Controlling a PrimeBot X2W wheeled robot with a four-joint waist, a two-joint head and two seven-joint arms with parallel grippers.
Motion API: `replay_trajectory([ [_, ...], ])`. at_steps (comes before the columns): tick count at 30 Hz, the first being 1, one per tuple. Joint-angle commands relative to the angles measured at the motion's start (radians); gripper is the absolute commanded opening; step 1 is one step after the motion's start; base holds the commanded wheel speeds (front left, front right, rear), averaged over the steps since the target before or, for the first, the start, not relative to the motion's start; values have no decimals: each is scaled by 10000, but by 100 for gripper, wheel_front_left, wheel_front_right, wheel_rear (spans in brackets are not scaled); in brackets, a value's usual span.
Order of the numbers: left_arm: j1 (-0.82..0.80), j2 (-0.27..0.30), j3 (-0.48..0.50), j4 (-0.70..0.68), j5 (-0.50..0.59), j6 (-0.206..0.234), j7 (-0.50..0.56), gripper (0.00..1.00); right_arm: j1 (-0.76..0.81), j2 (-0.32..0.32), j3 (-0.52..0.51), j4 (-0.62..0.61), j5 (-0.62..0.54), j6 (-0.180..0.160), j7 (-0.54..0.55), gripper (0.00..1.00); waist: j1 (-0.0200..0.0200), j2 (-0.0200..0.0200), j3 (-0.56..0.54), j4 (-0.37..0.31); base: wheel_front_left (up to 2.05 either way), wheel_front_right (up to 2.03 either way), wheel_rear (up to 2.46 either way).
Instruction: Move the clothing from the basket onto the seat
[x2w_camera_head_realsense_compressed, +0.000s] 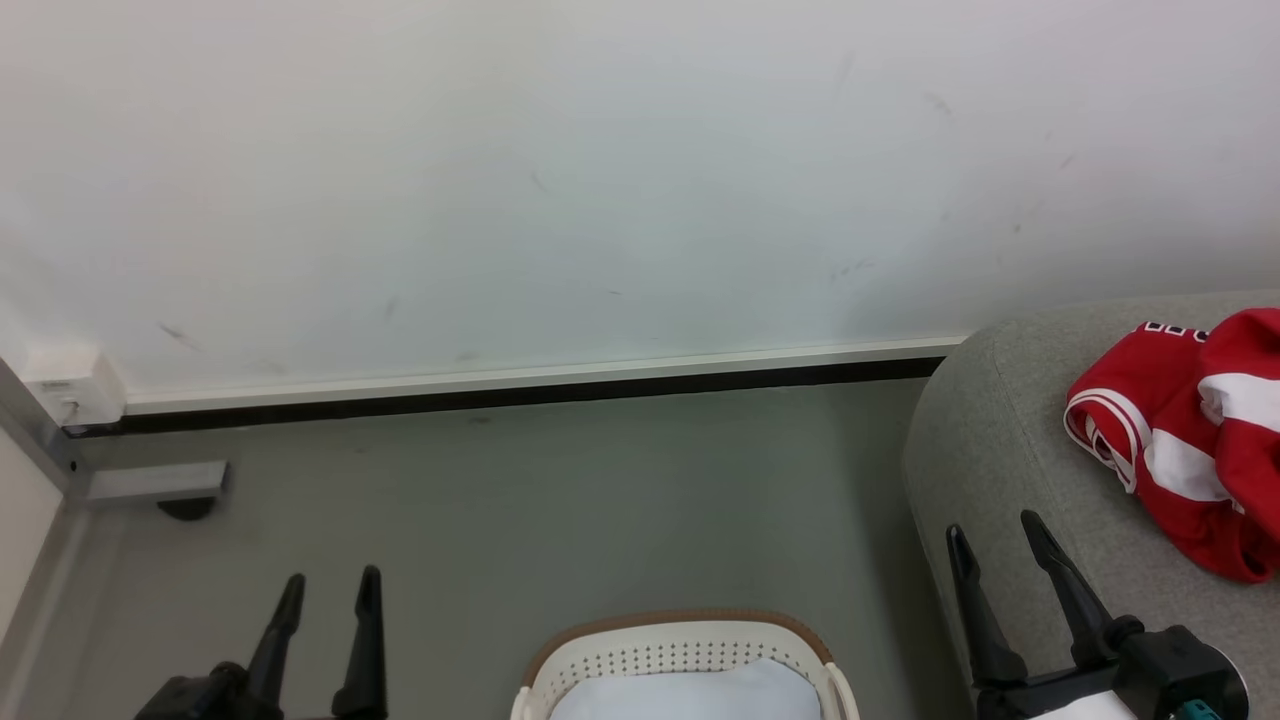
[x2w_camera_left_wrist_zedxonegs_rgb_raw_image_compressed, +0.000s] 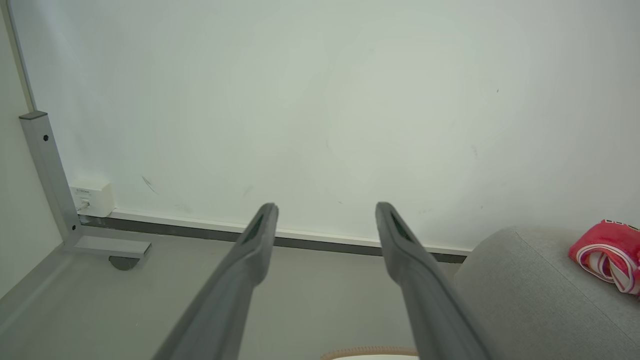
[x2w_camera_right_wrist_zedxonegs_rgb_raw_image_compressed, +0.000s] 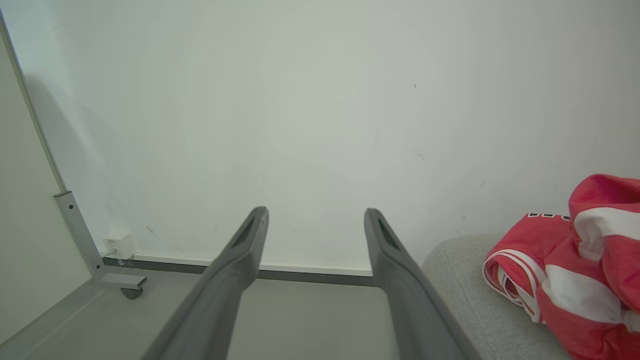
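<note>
A scuffed white wall (x2w_camera_head_realsense_compressed: 600, 180) meets a grey floor (x2w_camera_head_realsense_compressed: 560, 500) along a white baseboard (x2w_camera_head_realsense_compressed: 540, 376).

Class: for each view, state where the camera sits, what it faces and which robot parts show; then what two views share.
Head view: on the head, facing forward and down at basket, sofa; left gripper and right gripper show.
Left wrist view: on left wrist, facing the wall; its fingers show.
Right wrist view: on right wrist, facing the wall; its fingers show.
Shared: clothing on the sofa.
</note>
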Motion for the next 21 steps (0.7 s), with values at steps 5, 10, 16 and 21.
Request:
replay_trajectory([
  [5, 62, -88, -106, 192, -35, -25, 15, 0, 93, 25, 11, 147, 22, 2, 7, 0, 0, 0, -8, -28, 0, 0, 0],
  [10, -65, -114, 6, 356, -869, -24, 313, 0, 143, 4, -89, 170, 918, 1, 182, 0, 0, 0, -1, 6, 0, 0, 0],
  [16, -165, -112, 55, 351, -1957, -5, 597, 0, 49, -70, -227, 248, 2089, 0, 420, 0, 0, 0, 9, 50, 0, 0, 0],
  [21, -226, -111, 89, 299, -2810, 47, 812, 0, -18, -125, -319, 293, 3003, -1, 592, 0, 0, 0, 18, 86, 0, 0, 0],
])
